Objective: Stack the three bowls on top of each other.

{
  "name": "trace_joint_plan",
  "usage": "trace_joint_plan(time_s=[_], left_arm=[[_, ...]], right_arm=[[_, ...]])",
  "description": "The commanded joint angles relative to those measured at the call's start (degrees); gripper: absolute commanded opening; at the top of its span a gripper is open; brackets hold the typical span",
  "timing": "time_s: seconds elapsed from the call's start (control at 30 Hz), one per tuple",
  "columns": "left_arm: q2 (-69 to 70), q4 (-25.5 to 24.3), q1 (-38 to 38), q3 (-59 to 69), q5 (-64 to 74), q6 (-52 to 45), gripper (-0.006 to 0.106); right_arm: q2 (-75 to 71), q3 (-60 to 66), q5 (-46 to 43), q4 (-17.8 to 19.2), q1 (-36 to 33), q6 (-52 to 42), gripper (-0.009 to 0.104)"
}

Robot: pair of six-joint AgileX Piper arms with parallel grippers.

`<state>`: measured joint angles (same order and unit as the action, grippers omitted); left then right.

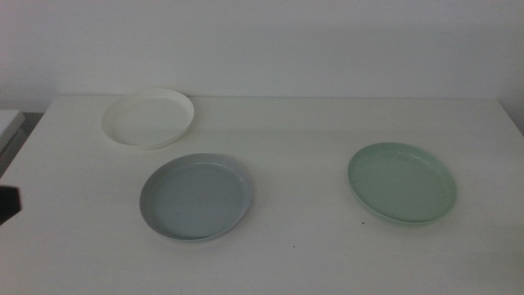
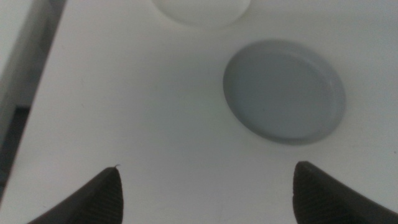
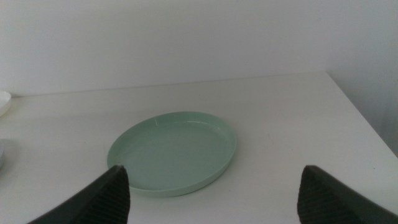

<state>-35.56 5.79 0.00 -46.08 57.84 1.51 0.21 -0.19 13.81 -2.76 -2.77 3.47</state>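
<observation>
Three shallow bowls lie apart on the white table (image 1: 295,262). The white bowl (image 1: 147,117) is at the back left, the light grey bowl (image 1: 196,197) in front of it, and the mint green bowl (image 1: 401,182) at the right. My left gripper (image 2: 206,167) is open and empty, above the table short of the grey bowl (image 2: 284,90); the white bowl (image 2: 202,9) lies beyond. A dark part of it shows at the middle view's left edge (image 1: 8,205). My right gripper (image 3: 212,168) is open and empty, just short of the green bowl (image 3: 174,152); it is out of the middle view.
A pale wall (image 1: 327,41) stands behind the table. The table's left edge (image 2: 43,81) drops off beside my left gripper, with another surface (image 1: 8,123) next to it. The table's right edge (image 3: 367,118) runs near the green bowl.
</observation>
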Motion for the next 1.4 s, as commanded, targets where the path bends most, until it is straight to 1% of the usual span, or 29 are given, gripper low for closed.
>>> trace_joint_plan(time_s=[0.0, 0.3, 0.4, 0.47, 0.57, 0.67, 0.73, 0.87, 1.03, 1.23, 1.37], left_arm=[[-3.5, 1.1, 0.0, -1.7, 1.0, 0.5, 0.094], [-14.6, 5.8, -0.1, -2.0, -1.0, 0.7, 0.094], [-18.4, 6.9, -0.1, -3.2, -2.4, -2.2, 0.094], [-21.7, 7.2, -0.1, -5.7, -0.9, -3.6, 0.094], [-27.9, 6.2, -0.1, -9.8, 2.7, -3.6, 0.094], [-32.9, 6.3, -0.4, -12.8, 3.5, -3.8, 0.094], [-36.3, 5.4, -1.9, -14.7, 2.8, -4.1, 0.094], [-42.5, 2.8, -4.3, -17.8, 0.2, -1.5, 0.094], [-51.1, 3.2, -5.4, -21.2, -0.2, -1.1, 0.094], [-61.7, -0.3, -8.7, -22.1, -4.2, 0.0, 0.094], [-65.9, -0.3, -9.1, -22.1, -9.3, 0.0, 0.094]], right_arm=[[-0.2, 0.2, -0.6, 0.5, 0.0, -0.5, 0.093], [-0.2, 0.2, -0.6, 0.5, 0.0, -0.5, 0.093], [-0.2, 0.2, -0.6, 0.5, 0.0, -0.5, 0.093], [-0.2, 0.2, -0.6, 0.5, 0.0, -0.5, 0.093], [-0.2, 0.2, -0.6, 0.5, 0.0, -0.5, 0.093], [-0.2, 0.2, -0.6, 0.5, 0.0, -0.5, 0.093], [-0.2, 0.2, -0.6, 0.5, 0.0, -0.5, 0.093], [-0.2, 0.2, -0.6, 0.5, 0.0, -0.5, 0.093], [-0.2, 0.2, -0.6, 0.5, 0.0, -0.5, 0.093], [-0.2, 0.2, -0.6, 0.5, 0.0, -0.5, 0.093], [-0.2, 0.2, -0.6, 0.5, 0.0, -0.5, 0.093]])
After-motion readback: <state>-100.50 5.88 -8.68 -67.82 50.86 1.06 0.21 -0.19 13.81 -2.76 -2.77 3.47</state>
